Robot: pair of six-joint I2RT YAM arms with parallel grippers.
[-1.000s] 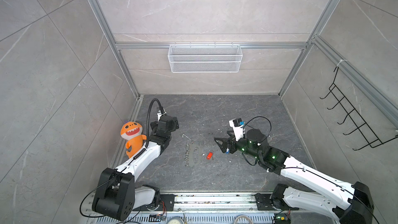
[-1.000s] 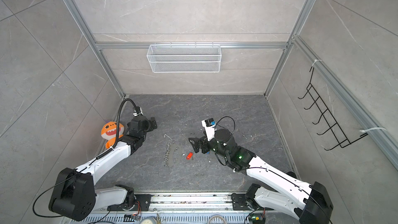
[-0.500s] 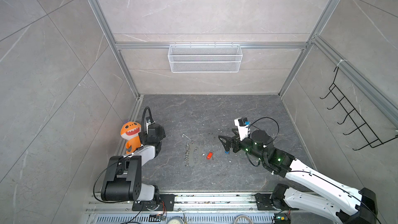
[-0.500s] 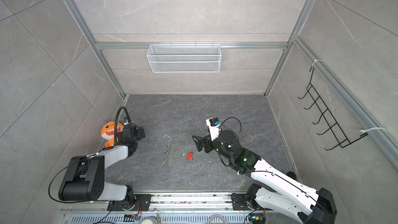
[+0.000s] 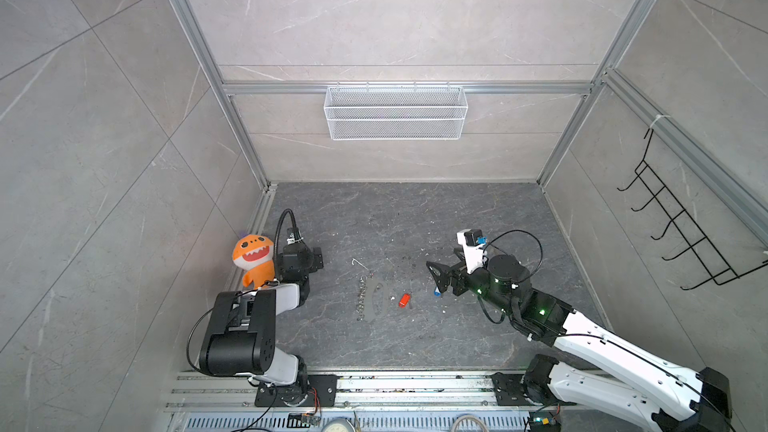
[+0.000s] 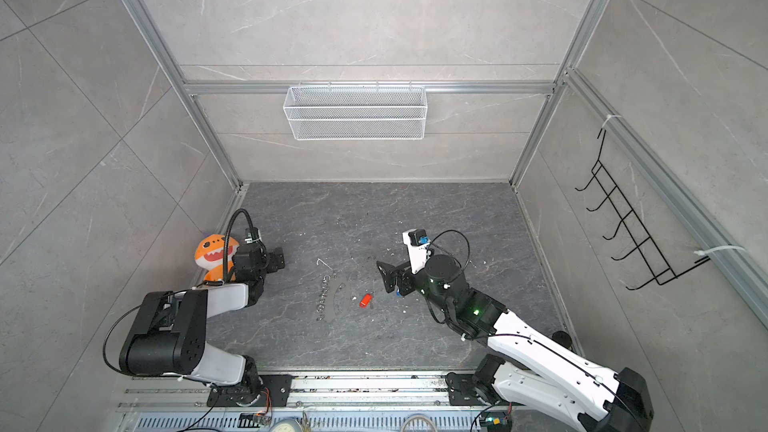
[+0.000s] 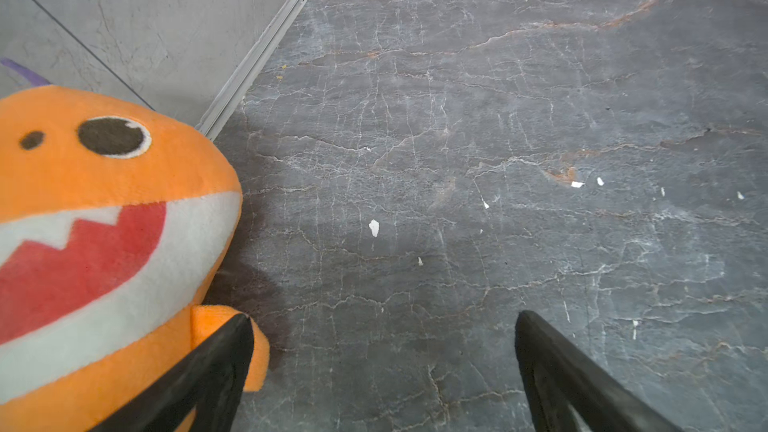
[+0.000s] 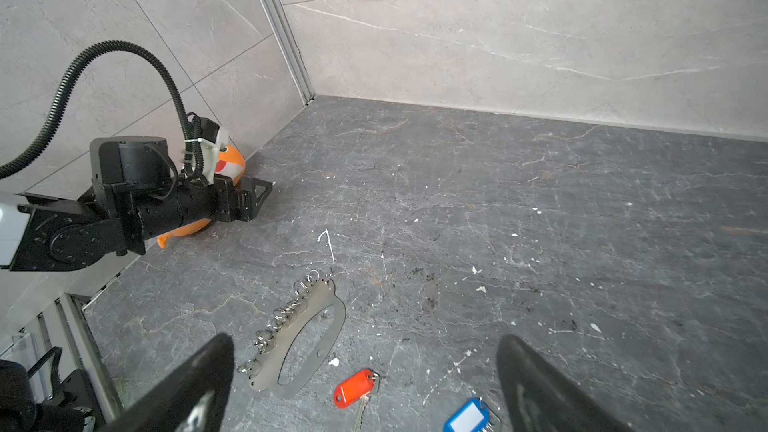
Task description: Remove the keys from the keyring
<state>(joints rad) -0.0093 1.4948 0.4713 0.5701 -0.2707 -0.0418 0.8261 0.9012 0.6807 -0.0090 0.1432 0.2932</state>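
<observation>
- The flat grey oval keyring [image 8: 309,338], with its beaded chain and silver rings, lies on the dark stone floor [image 8: 540,201] at mid-cell; nothing grips it.
- The red-orange tagged key [image 8: 355,388] sits just beside it, and the blue-tagged key [image 8: 467,415] is near. Both look free of the rings, though the blue one is cut off at the frame edge.
- The right gripper [image 8: 365,342] hovers over the keys with its fingers spread wide, empty.
- The left gripper [image 7: 382,320] is also spread and empty beside the orange plush toy [image 7: 104,201] — well apart from the keyring, out of the way, I'd judge.
</observation>
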